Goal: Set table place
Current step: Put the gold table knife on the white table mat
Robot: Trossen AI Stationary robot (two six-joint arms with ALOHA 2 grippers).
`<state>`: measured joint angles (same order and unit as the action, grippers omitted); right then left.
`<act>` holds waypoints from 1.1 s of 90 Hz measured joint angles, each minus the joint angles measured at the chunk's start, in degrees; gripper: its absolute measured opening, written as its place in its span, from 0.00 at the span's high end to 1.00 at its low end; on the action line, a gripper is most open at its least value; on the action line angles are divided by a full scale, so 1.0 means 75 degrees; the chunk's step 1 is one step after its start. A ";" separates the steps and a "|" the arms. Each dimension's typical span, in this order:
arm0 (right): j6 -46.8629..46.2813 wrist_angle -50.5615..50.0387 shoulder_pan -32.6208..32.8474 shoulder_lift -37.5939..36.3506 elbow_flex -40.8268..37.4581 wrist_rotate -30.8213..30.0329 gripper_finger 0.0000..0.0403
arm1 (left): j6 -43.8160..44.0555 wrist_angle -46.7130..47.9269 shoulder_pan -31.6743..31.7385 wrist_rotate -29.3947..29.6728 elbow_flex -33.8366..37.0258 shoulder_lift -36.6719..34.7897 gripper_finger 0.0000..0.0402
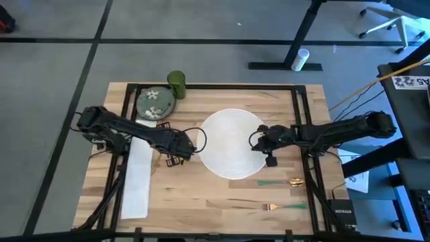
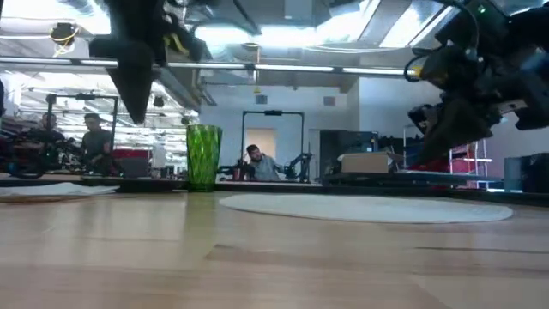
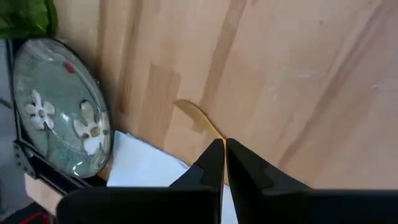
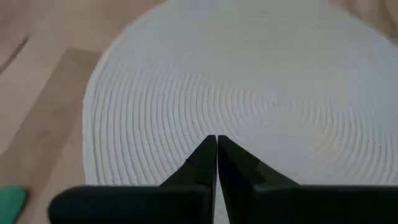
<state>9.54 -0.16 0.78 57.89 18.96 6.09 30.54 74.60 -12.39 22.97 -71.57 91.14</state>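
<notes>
The light-wood butcher-block surface (image 1: 201, 195) fills the middle of the high view, edged with thin black rails. A round white woven placemat (image 1: 232, 142) lies at its centre. At the far left corner sit a glass plate with white flowers (image 1: 155, 103) and, just beside it, a green ribbed tumbler (image 1: 176, 85). A white folded napkin (image 1: 138, 176) lies along the left side. Near the front right lie two pieces of cutlery with green handles and gold ends, one a fork (image 1: 279, 208), the other (image 1: 279, 181) too small to tell.

The left gripper (image 3: 224, 158) hangs above the wood between napkin and placemat, jaws pressed together and empty, over a thin gold utensil (image 3: 199, 118) with a curved end lying on the table. The right gripper (image 4: 216, 155) hovers over the placemat's right part, jaws together and holding nothing.
</notes>
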 joint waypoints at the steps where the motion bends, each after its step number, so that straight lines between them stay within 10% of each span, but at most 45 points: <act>1: 0.0050 0.0046 0.0010 0.0000 0.0000 -0.0002 1.00 | -0.0008 -0.0021 -0.0019 0.0034 0.0000 -0.0042 1.00; 68: 0.2378 0.2815 0.0151 0.0000 0.0006 0.0163 1.00 | -0.2281 -0.2870 -0.1159 0.1518 0.0218 -0.1350 1.00; 99: 0.2398 0.2811 0.0151 0.0000 0.0006 0.0279 1.00 | -0.3193 -0.5754 -0.1152 -0.0991 0.2646 -0.2876 1.00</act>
<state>27.53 20.92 1.91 57.89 19.00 8.19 6.60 31.44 -21.04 15.54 -51.73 69.57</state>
